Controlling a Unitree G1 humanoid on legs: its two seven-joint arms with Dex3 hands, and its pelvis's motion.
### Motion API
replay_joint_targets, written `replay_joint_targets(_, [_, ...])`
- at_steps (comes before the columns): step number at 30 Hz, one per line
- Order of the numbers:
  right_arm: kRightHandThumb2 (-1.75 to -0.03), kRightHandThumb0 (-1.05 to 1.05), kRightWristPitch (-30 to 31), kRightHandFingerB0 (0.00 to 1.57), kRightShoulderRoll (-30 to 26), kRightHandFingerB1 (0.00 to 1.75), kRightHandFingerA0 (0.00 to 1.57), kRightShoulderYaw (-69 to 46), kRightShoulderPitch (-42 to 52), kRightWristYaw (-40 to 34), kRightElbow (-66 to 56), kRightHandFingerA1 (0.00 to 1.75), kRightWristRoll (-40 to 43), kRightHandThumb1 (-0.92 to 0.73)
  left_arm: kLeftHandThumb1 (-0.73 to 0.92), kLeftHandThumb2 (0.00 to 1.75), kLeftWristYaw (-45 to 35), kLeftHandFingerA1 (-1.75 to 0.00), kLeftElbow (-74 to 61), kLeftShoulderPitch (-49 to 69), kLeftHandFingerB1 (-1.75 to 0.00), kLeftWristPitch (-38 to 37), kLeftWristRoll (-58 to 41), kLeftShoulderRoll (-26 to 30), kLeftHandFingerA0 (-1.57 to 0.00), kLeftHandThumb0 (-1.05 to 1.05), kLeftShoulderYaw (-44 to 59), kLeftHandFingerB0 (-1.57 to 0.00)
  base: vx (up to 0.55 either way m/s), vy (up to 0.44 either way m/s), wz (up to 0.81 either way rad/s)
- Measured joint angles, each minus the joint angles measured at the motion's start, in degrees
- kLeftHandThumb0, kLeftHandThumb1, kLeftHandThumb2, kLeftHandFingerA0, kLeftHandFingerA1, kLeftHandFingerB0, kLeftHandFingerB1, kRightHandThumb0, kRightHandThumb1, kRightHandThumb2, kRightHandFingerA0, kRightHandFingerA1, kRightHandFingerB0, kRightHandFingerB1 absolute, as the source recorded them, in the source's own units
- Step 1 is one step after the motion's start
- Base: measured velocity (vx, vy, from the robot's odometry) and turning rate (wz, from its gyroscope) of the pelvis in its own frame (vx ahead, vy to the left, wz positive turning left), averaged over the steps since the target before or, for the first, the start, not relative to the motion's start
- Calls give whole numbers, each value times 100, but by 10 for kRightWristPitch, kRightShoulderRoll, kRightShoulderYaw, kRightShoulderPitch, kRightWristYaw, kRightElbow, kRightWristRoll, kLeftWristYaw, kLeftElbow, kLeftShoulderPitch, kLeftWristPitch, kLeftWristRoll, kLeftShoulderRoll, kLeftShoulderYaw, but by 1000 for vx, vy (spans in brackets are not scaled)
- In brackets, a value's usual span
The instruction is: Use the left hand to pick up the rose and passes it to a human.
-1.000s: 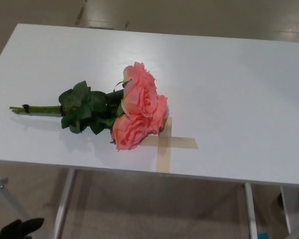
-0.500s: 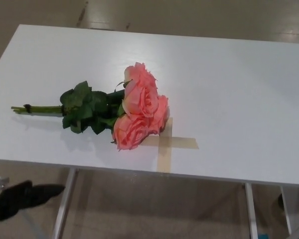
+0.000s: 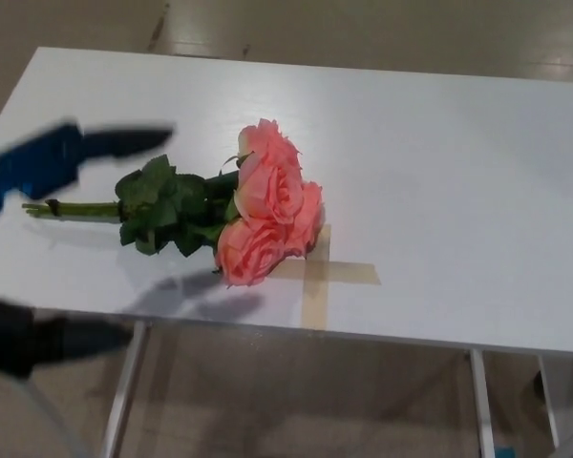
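Observation:
A bunch of salmon-pink roses (image 3: 267, 205) lies flat on the white table (image 3: 439, 162), blooms toward the middle. Its dark green leaves (image 3: 167, 208) and thin stems (image 3: 76, 208) point to the left. My left hand (image 3: 53, 164) is a motion-blurred dark shape at the left edge, above the stem end. One finger (image 3: 124, 141) reaches toward the leaves, and another part of the hand (image 3: 38, 339) shows low, below the table's front edge. The hand is open and holds nothing. It casts a shadow on the table in front of the blooms. My right hand is out of view.
A cross of tan tape (image 3: 320, 274) is stuck to the table just right of the blooms. The table's front edge runs across the lower picture, with metal legs (image 3: 124, 382) and the floor below it.
My left hand has risen fast from below the table's front left corner to above the stems, staying wide open. The roses have not moved.

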Motion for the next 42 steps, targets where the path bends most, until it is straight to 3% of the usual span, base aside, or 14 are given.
replay_joint_targets(2, [-59,-30,0,52,-1,38,67,0,-1,0,0,43,0,-67,20,83,3,-49,37,-57,-46,14,18,-1,0,-34,-24,0,0,0,0])
replay_joint_targets(3, [-60,-30,0,51,-1,38,66,0,-1,0,0,43,0,-67,48,56,5,-23,54,-82,-27,20,26,-2,-6,-63,-36,-13,0,0,0])
replay_joint_targets(4, [-60,-30,0,51,-2,38,66,0,-1,0,0,43,0,-67,39,73,7,-20,75,-109,-29,27,37,-3,-5,-62,-49,-9,0,0,0])
replay_joint_targets(8, [-60,-30,0,51,-2,38,66,-1,-3,0,0,43,0,-67,39,73,14,-20,150,-194,-29,46,75,-12,-5,-62,-99,-9,0,0,0])
replay_joint_targets(9, [-60,-30,0,51,-2,38,66,-1,-3,0,0,43,0,-67,45,54,16,-24,168,-212,-27,51,86,-14,-1,-57,-112,-9,0,0,0])
replay_joint_targets(10, [-60,-30,0,51,-3,38,67,-1,-3,0,0,43,0,-67,35,75,19,-19,189,-230,-31,56,97,-16,0,-53,-127,-12,0,0,0])
replay_joint_targets(11, [-60,-30,0,51,-3,38,67,-1,-3,0,0,43,0,-67,41,57,21,-19,208,-246,-25,60,108,-17,-2,-57,-140,-9,0,0,0])
replay_joint_targets(13, [-60,-30,0,51,-4,38,67,-1,-3,0,0,43,0,-67,41,56,24,-19,241,-271,-26,68,126,-20,-2,-56,-164,-9,0,0,0])
replay_joint_targets(15, [-60,-30,0,51,-4,38,67,-1,-3,0,0,43,0,-67,34,74,28,-18,283,-301,-30,78,149,-24,0,-51,-194,-6,0,0,0])
replay_joint_targets(26, [-60,-30,0,51,-5,38,67,-1,-3,0,0,43,0,-67,33,72,53,-17,507,-419,-27,130,258,-66,0,-48,-346,-1,0,0,0])
replay_joint_targets(27, [-60,-30,0,51,-6,38,67,-1,-3,0,0,43,0,-67,44,53,55,-19,526,-427,-25,135,270,-70,0,-48,-361,-5,0,0,0])
replay_joint_targets(28, [-60,-30,0,51,-6,38,67,-1,-3,0,0,43,0,-67,33,70,57,-15,542,-435,-26,141,280,-76,0,-47,-374,-3,0,0,0])
replay_joint_targets(36, [-76,-37,0,48,-8,48,61,-4,-3,0,0,53,1,-58,42,54,72,-17,646,-494,-24,183,357,-115,0,-43,-456,-3,0,0,0])
replay_joint_targets(42, [-76,-38,0,48,-11,48,61,-9,1,0,0,53,1,-58,32,70,89,-16,690,-522,-25,211,411,-148,0,-46,-487,0,0,0,0])
